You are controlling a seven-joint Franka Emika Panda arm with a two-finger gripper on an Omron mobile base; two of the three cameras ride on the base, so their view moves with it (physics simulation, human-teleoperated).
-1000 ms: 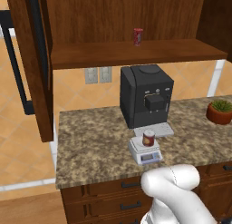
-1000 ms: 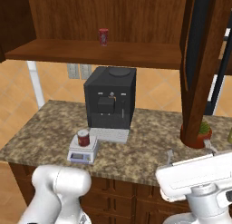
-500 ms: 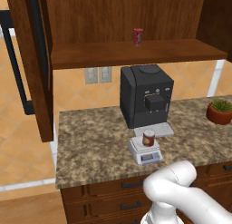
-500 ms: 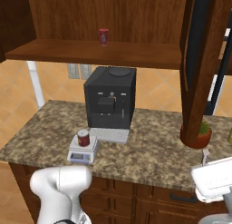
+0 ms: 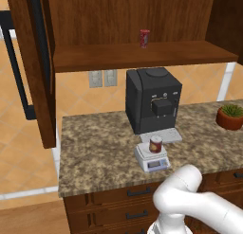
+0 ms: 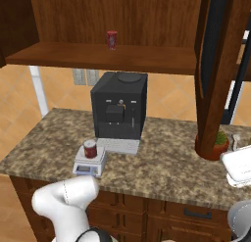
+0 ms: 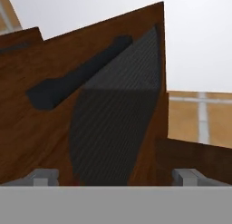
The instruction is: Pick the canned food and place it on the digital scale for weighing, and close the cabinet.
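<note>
Swung rightward, arm (image 6: 66, 202) leaves squat maroon canned food (image 5: 155, 144) on square digital scale (image 5: 152, 158).

The squat dark-maroon tin can with a pale label patch (image 5: 155, 144) has a greyish top. The low white-grey square scale (image 5: 151, 158) shows a bluish front display. The speckled brown-and-tan granite counter (image 5: 95, 157) tops brown wooden drawers (image 5: 109, 207) with black handles. The boxy coffee machine (image 5: 153, 99) is black. The dark-brown wooden wall cabinet door (image 7: 104, 119) carries a dark ribbed panel (black bar handle beside it). A slim can (image 6: 112, 39) is bright red.
</note>
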